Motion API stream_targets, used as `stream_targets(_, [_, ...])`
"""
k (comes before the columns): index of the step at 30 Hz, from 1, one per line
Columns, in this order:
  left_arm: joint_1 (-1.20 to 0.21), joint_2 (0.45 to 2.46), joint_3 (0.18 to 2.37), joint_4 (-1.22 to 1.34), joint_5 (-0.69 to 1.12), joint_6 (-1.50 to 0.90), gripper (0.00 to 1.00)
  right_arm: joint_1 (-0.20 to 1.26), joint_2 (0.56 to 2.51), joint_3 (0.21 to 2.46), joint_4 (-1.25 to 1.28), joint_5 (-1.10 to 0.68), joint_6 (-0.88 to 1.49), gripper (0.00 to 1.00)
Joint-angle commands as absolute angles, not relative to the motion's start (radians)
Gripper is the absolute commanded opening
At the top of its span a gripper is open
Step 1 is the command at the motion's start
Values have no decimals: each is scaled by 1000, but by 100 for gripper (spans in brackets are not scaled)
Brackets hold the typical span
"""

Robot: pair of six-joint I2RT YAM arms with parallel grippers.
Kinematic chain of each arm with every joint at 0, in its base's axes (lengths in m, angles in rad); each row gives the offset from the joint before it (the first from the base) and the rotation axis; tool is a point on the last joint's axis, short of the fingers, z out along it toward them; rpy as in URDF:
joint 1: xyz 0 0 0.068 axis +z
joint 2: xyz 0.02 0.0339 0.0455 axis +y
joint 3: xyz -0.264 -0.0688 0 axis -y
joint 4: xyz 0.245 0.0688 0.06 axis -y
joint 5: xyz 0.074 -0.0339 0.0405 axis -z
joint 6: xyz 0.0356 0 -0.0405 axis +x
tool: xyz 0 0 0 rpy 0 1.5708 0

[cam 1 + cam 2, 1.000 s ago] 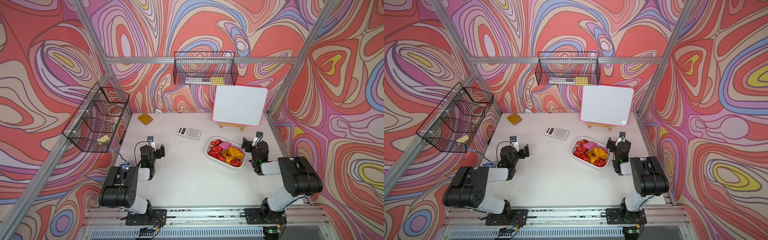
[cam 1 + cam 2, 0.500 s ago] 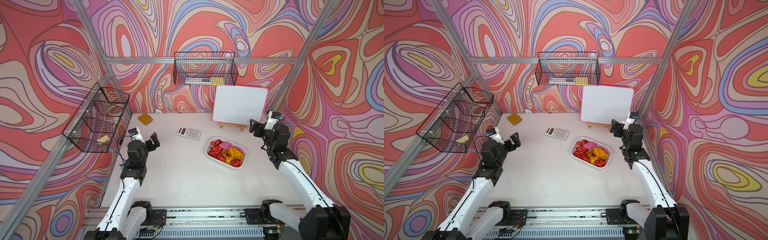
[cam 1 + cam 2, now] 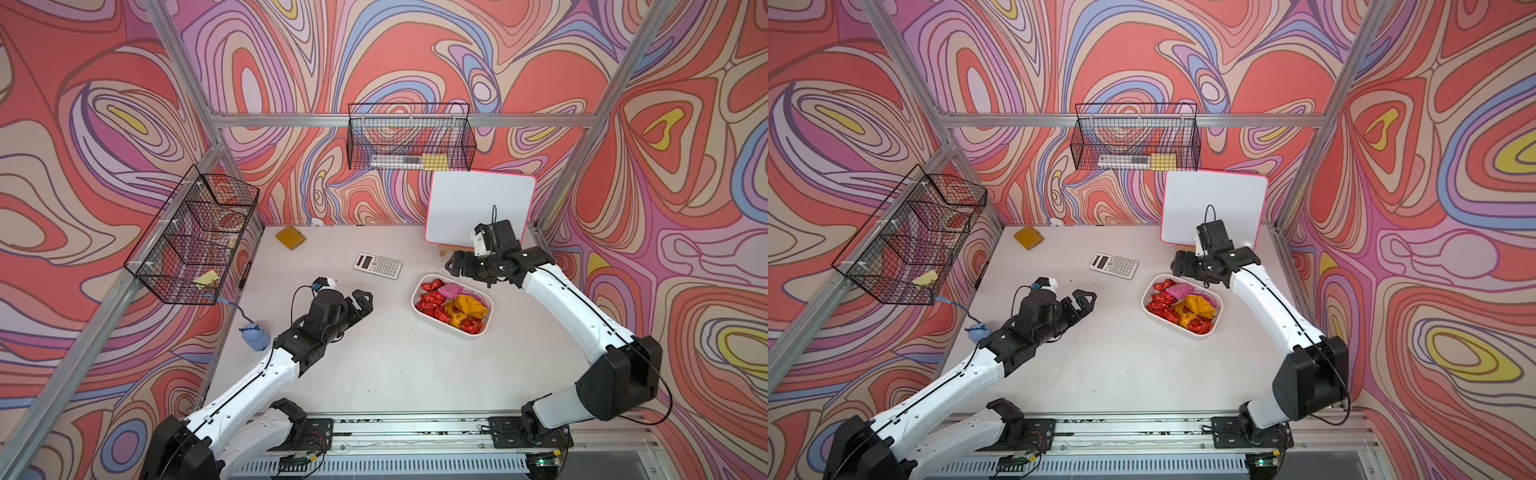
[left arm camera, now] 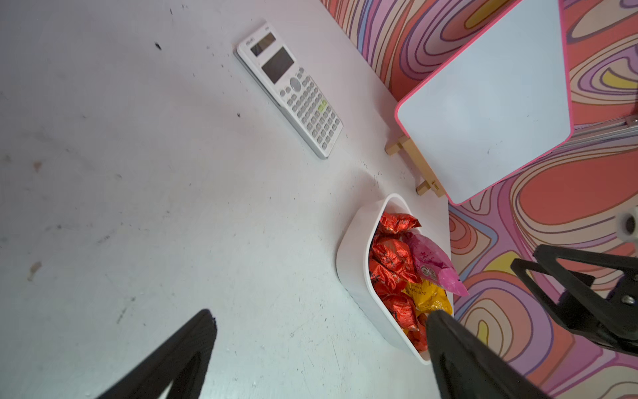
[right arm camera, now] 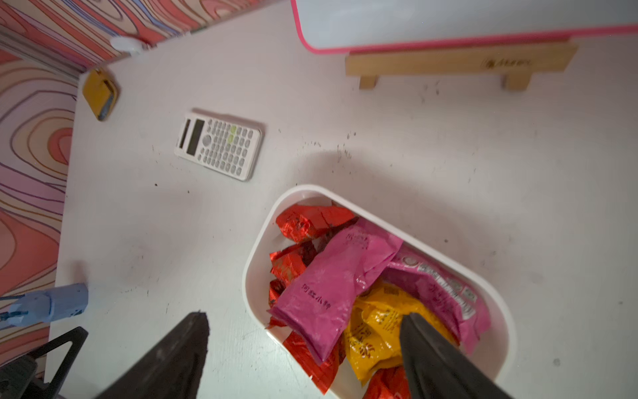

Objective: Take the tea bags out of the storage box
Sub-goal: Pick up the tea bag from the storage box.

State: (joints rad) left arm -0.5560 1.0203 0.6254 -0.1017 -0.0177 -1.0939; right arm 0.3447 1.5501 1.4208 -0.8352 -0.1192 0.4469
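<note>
The storage box (image 3: 417, 286) (image 3: 1145, 300) is a shallow white tub right of the table's middle. It is piled with tea bags (image 3: 453, 305) (image 3: 1183, 306): mostly red foil sachets, some orange-yellow and pink. My right gripper (image 3: 456, 266) (image 3: 1179, 264) hangs open just above the box's far end, holding nothing. In the right wrist view its jaws (image 5: 305, 317) straddle the box rim (image 5: 255, 262) and the tea bags (image 5: 331, 276). My left gripper (image 3: 362, 305) (image 3: 1086, 301) is open over bare table left of the box. The left wrist view (image 4: 321, 316) shows the box wall (image 4: 355, 269) and tea bags (image 4: 397, 262) beside one finger.
A calculator (image 3: 377, 266) lies behind the box to its left. A pink-edged whiteboard (image 3: 478, 212) on a wooden stand rises at the back right. A mustard pad (image 3: 291, 237) sits far left. Wire baskets (image 3: 409, 137) (image 3: 195, 237) hang on the walls. A blue object (image 3: 254, 337) lies at the left edge.
Both grippers have risen from low near the table's sides and moved inward. The right gripper came to the box's far end; the left came toward the table's middle.
</note>
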Motion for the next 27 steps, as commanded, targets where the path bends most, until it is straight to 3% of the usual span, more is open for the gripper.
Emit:
stream_targets(1, [-606, 1082, 661, -32, -58, -1200, 99, 411, 1627, 1488, -997, -25, 531, 95])
stream_targets(6, [-626, 1148, 666, 8, -32, -1206, 100, 448, 1732, 1527, -1040, 48, 549, 98])
stream_targets(11, [-626, 1157, 658, 5, -32, -1206, 100, 456, 1809, 1546, -1042, 75, 553, 91])
stream_targets(27, [-626, 1072, 631, -57, -95, -1194, 100, 459, 1809, 1561, -1052, 77, 590, 33])
